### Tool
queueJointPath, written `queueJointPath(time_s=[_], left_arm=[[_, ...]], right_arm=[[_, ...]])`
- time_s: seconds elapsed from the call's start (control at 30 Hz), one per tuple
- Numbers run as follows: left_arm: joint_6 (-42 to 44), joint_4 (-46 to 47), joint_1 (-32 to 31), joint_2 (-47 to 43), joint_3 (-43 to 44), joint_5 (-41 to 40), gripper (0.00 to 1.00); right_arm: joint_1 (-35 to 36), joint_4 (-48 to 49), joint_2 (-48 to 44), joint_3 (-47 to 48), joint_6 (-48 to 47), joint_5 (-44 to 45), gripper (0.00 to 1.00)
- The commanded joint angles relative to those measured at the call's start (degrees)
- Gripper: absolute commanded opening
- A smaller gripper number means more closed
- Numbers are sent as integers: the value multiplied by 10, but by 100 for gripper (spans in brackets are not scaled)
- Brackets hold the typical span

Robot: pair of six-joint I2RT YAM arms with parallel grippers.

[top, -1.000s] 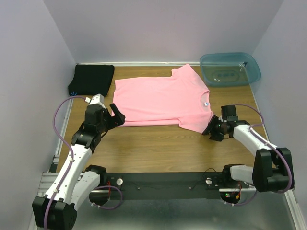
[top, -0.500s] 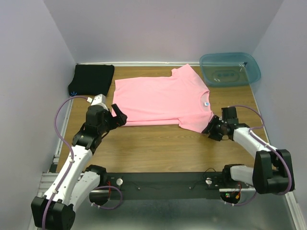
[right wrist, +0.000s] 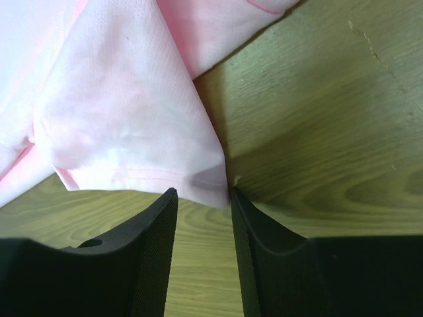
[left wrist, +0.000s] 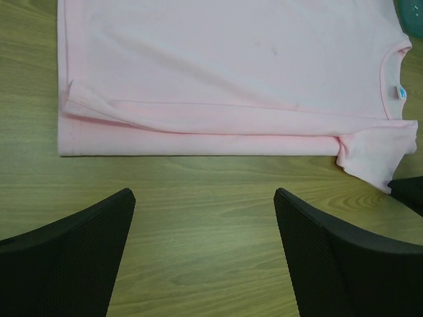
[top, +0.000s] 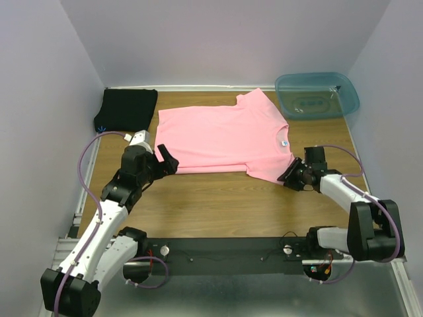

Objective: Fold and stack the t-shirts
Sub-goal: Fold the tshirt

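Top external view: pink shirt (top: 225, 135), spread flat across the middle of the tabletop (top: 225, 205). Black shirt (top: 127, 109), folded, far left corner. My left claw (top: 165, 158): fingers wide apart, holding nothing, over bare wood just beside the pink shirt's near hem. My right claw (top: 291, 175): fingers narrowly apart at the sleeve (right wrist: 132, 132) hem; whether they pinch it, I cannot tell.
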Motion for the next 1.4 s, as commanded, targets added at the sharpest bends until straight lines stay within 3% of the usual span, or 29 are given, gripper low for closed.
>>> queueJointPath(time_s=[0.0, 0.13, 0.23, 0.3, 0.57, 0.87, 1.37], left_arm=[[0, 16, -6, 1, -9, 4, 94], [0, 16, -8, 2, -10, 6, 94], [-1, 17, -10, 5, -10, 5, 94], [-1, 19, -10, 8, -9, 4, 94], [2, 30, -10, 58, 2, -7, 94], [-5, 67, -10, 146, 41, -6, 94], [-2, 81, -10, 189, 47, -13, 94]], right_arm=[[2, -11, 33, -12, 7, 35, 43], [2, -11, 33, -12, 7, 39, 29], [1, -12, 26, -7, 5, 25, 6], [2, -15, 18, 4, 6, 19, 1], [1, -23, 46, 119, 11, 1, 1], [2, -22, 188, 279, -3, 7, 1], [2, -19, 326, 407, 0, 29, 1]])
